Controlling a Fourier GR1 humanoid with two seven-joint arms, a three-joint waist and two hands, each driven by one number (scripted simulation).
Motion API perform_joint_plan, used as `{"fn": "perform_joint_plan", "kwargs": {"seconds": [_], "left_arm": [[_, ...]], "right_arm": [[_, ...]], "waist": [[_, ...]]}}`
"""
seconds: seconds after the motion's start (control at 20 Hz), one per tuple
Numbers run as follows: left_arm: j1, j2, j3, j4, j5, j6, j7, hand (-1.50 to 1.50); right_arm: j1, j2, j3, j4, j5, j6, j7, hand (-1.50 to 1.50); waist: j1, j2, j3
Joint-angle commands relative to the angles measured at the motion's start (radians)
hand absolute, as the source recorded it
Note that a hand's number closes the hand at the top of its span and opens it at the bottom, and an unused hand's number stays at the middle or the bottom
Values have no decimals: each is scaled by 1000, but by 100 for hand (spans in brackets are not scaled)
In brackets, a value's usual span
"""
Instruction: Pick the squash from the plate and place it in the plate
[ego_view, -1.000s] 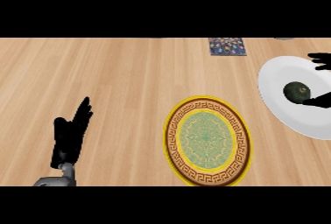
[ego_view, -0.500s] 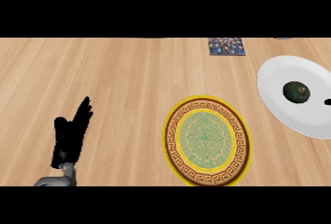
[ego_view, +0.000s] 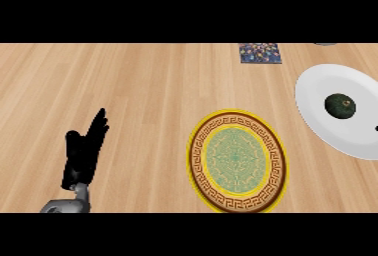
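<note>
Near the surface's left front edge, the left hand rests with straight fingers pointing up, holding nothing. A yellow-rimmed patterned plate lies in the middle front. At the right edge, the dark green squash sits on a white plate.

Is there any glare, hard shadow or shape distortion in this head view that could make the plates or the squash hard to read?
Head view: lighting is even, with no glare on the light wooden counter; the round white plate is cut off at the right edge; the yellow-rimmed patterned plate looks taller than wide; the dark green squash shows clearly; the black left hand is crisp.
</note>
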Motion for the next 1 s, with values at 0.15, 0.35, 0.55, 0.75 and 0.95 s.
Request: {"fn": "perform_joint_plan", "kwargs": {"seconds": [0.15,0.35,0.55,0.75,0.95], "left_arm": [[45,0,6,24,-1,-9,-78,0],[-14,26,42,82,23,-39,-78,0],[-21,-18,5,59,-9,1,-43,0],[-66,17,37,33,30,-40,32,0],[-72,-15,18,52,2,-5,18,0]], "right_arm": [[25,10,20,3,-10,20,-99,-150],[2,21,36,27,3,-58,-55,-150],[32,35,52,35,17,-120,-83,-150],[33,5,60,44,18,-116,-75,-150],[56,-15,54,43,9,-142,-91,-150]], "waist": [[2,0,0],[8,5,0],[9,5,1],[8,4,1],[1,2,1]]}}
